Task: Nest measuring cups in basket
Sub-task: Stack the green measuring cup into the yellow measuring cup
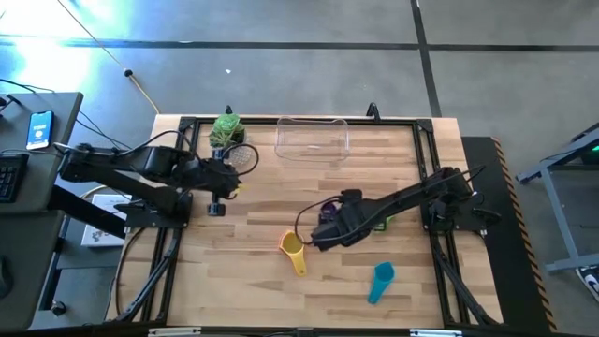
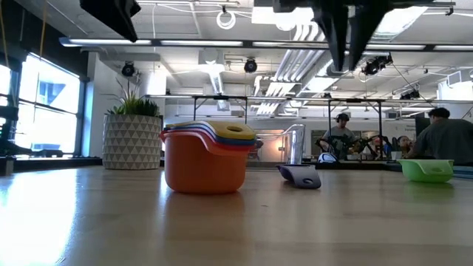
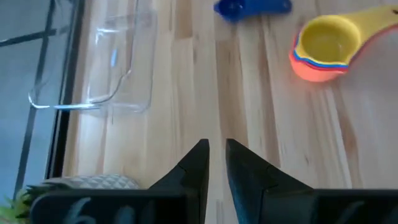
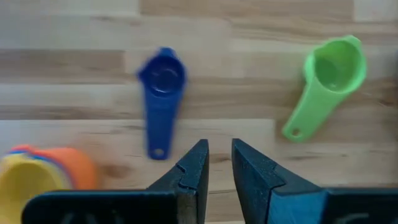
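Hovering over the middle of the table, the right gripper (image 4: 216,163) points down at bare wood with its jaws nearly closed, only a narrow slit between them, and nothing in them. Just ahead of the jaws and a little to one side lies the blue cup (image 4: 161,93), bowl away from the tips, handle toward them, flat on the boards. Off to the other side, farther from the jaws, the green cup (image 4: 328,79) lies apart from the blue one. Beside the jaws sits the nested stack (image 4: 46,171): orange outermost, yellow on top, red and blue rims showing between.

From the low view the stack (image 2: 208,157) stands upright, handles fanned out together. The teal cup (image 1: 380,282) lies alone near the table's front edge, well apart from both grippers.

The left gripper (image 3: 216,163) waits near the potted plant (image 1: 226,129), jaws likewise almost shut and empty. The basket (image 1: 312,138) sits ahead of these jaws at the table's back edge, clear walls, no cup visible inside.

A purple cup partly shows under the right arm; details hidden.
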Controlling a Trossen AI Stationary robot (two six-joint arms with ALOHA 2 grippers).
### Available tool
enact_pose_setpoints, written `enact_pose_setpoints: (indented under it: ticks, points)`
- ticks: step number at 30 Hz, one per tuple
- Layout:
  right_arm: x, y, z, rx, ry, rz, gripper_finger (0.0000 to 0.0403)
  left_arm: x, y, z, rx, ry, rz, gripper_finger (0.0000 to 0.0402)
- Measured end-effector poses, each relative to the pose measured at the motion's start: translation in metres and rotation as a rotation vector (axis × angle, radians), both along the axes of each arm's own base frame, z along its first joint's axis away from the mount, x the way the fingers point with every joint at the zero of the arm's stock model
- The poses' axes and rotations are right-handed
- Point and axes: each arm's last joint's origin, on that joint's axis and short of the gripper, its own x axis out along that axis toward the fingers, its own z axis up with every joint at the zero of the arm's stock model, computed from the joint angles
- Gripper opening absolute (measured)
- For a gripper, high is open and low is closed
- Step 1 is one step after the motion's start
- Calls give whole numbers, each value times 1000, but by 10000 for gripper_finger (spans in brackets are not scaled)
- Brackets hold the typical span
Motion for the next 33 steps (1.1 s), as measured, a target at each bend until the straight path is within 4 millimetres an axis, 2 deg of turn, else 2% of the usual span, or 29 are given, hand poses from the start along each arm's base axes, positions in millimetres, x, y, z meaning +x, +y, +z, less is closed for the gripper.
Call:
enact_pose_setpoints:
  ticks: [6, 14, 27, 33]
  points:
    - [-9, -2, -26, 32, 121, -34, 78, -7, 6, -7, -25, -19, 56, 44]
    - [-30, -23, -42, 61, 187, -92, 121, -8, 13, -14, -30, -5, 89, 44]
    - [-84, -60, -71, 83, 117, -197, 124, -8, 28, -14, -29, -7, 175, 44]
    - [-94, -79, -81, 90, 134, -220, 124, -8, 34, -14, -28, -19, 210, 44]
